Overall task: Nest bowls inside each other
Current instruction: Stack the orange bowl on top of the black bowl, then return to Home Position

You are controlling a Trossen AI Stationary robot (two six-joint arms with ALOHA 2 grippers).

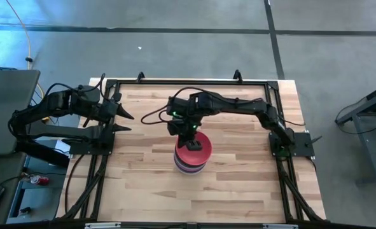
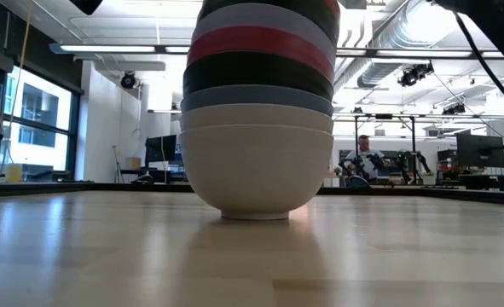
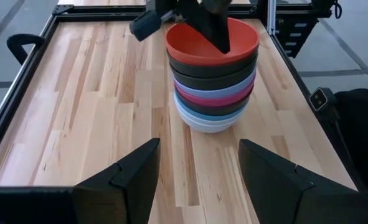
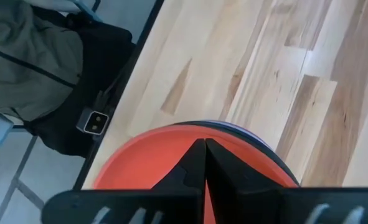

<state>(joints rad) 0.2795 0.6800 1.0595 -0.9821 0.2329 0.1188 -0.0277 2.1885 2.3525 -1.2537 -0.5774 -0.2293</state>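
The bowls, small round plain ones of like size, already stand nested in one tall stack point(image 1: 192, 157) near the middle of the pale wooden plank table point(image 1: 143, 184). You can count the layers best from the left wrist view: a red bowl point(image 3: 212, 40) on top, dark ones under it, then lavender, magenta and blue bands, and a white bowl point(image 3: 208, 122) at the base.

Your right gripper point(image 1: 189, 135) sits over the red bowl with its fingers pressed together and nothing between them; the right wrist view shows the closed tips point(image 4: 203, 155) down inside the red bowl's mouth. Your left gripper point(image 1: 121, 121) waits at the table's left edge, well apart from the stack, fingers half open and empty.

Treat these bowls as light, rigid and smooth-walled, probably plastic or melamine, so they should slide easily on each other and on the wood. A tall stack like this is likely top-heavy; a sideways nudge at the rim could tip or shift it. If you need to take hold, pinch one wall at the rim, one finger inside and one outside, and lift straight up.
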